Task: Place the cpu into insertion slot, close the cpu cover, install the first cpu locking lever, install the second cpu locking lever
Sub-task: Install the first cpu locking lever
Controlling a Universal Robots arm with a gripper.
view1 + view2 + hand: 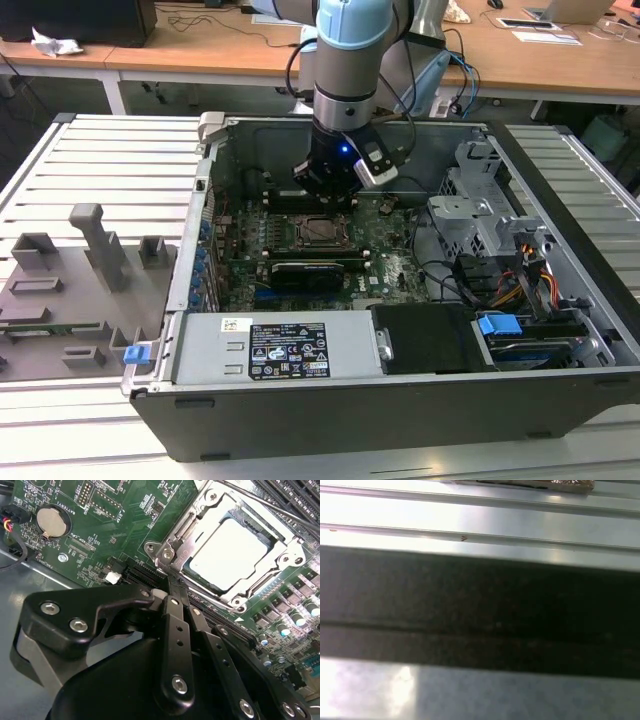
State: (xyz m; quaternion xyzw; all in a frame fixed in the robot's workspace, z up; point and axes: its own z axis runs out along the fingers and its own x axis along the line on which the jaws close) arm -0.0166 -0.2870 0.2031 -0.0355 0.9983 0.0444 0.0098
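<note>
The cpu (230, 555), a pale silver square, lies in its socket (322, 231) on the green motherboard. The cpu cover (182, 535), a thin metal frame, lies flat around the chip. A thin locking lever rod (280, 510) runs along the socket's far side. In the second wrist view my gripper (172, 582) has its two black fingers (175, 630) pressed together, tips at the socket's near corner; nothing shows between them. In the exterior view the gripper (322, 203) hangs just above the socket inside the open computer case.
The case walls (300, 420) enclose the board. A metal drive cage (480, 215) and cables stand to the exterior view's right, a power supply (270, 350) in front. Grey fixtures (95, 245) sit to the left. A coin battery (51, 521) lies near the fingers.
</note>
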